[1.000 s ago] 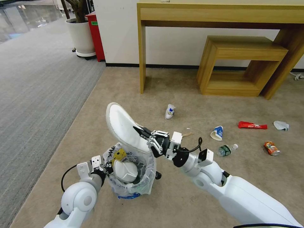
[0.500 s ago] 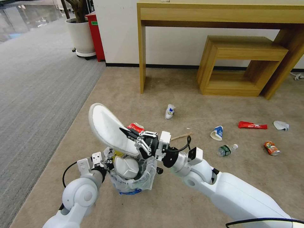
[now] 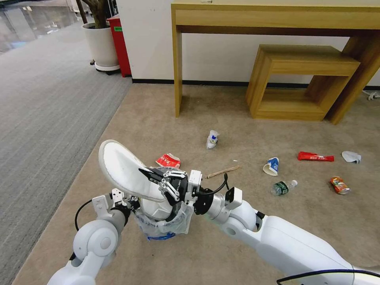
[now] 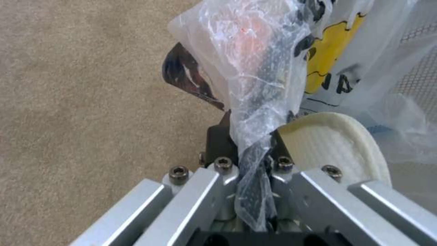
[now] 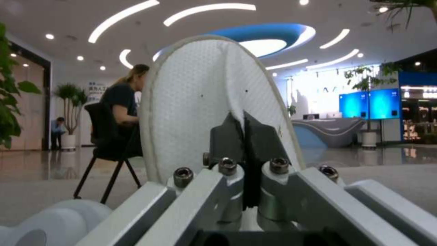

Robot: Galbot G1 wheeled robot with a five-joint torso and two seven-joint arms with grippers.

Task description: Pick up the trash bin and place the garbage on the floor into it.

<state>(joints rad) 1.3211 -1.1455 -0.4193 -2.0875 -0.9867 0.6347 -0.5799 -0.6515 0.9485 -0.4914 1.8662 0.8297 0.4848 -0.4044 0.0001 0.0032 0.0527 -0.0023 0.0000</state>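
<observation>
My right gripper (image 3: 149,174) is shut on the heel of a white slipper (image 3: 118,166), holding it tilted over the trash bin (image 3: 162,227) with its crinkly bag. In the right wrist view the slipper (image 5: 196,102) stands up from the shut gripper (image 5: 245,126). My left gripper (image 3: 126,201) is shut on the bag's rim; the left wrist view has the plastic (image 4: 255,51) pinched in the gripper (image 4: 248,136). Another slipper (image 3: 153,209) lies inside the bin. On the beige floor (image 3: 158,114) lie a red-white carton (image 3: 168,160), wooden stick (image 3: 223,171), paper cups (image 3: 271,166), bottle (image 3: 283,187), red wrapper (image 3: 315,157), can (image 3: 340,185).
A wooden desk (image 3: 277,19) and a low wooden shelf (image 3: 304,79) stand against the far wall. Grey ribbed carpet (image 3: 47,103) runs along the left. A white planter (image 3: 101,43) and a red box (image 3: 118,43) sit at the far left. White tissue (image 3: 351,156) lies far right.
My right gripper carried the slipper left and lower, now over the bin, uncovering the red-white carton behind it. The left arm and bin shifted slightly left.
</observation>
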